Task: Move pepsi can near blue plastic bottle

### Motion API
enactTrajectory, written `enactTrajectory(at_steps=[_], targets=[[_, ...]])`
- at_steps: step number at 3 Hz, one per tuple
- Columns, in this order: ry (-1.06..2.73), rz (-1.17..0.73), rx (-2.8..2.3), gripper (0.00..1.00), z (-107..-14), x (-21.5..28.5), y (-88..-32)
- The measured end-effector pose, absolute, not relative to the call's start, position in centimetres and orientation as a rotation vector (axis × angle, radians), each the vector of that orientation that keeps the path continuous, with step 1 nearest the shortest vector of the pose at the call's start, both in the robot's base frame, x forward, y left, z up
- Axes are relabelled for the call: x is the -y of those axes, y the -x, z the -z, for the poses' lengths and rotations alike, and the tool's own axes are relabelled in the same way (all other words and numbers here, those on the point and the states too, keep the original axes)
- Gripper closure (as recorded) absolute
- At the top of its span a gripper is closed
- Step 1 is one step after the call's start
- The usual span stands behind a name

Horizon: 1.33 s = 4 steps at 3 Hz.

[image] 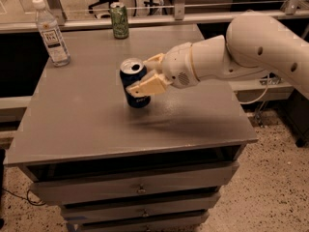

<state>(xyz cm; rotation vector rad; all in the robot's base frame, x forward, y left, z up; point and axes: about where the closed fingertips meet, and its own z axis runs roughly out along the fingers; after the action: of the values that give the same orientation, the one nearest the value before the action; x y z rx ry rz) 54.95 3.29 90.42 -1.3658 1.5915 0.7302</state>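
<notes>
The dark blue pepsi can [133, 81] with a silver top is held upright in my gripper [146, 76], lifted a little above the grey table [87, 120] near its middle. The gripper's cream fingers [147, 86] are shut around the can from the right side. The blue plastic bottle [50, 32], clear with a white cap and white label, stands upright at the table's far left corner, well apart from the can. My white arm reaches in from the right.
A green can [119, 20] stands at the table's back edge, right of the bottle. The table has drawers [140, 190] below its front edge. A rail and a chair base lie behind the table.
</notes>
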Motion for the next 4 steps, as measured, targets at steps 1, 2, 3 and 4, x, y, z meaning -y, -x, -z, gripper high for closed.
enactTrajectory(at_steps=[1,2,3,4], targets=[[1.375,-0.735,-1.540,1.00,-90.9,-4.4,-55.6],[1.359,-0.696,-1.483,1.00,-91.9,-5.3,-59.3],[1.334,-0.663,-1.435,1.00,-93.2,-6.1,-64.1],[1.304,-0.655,-1.416,1.00,-93.3,-7.2,-69.0]])
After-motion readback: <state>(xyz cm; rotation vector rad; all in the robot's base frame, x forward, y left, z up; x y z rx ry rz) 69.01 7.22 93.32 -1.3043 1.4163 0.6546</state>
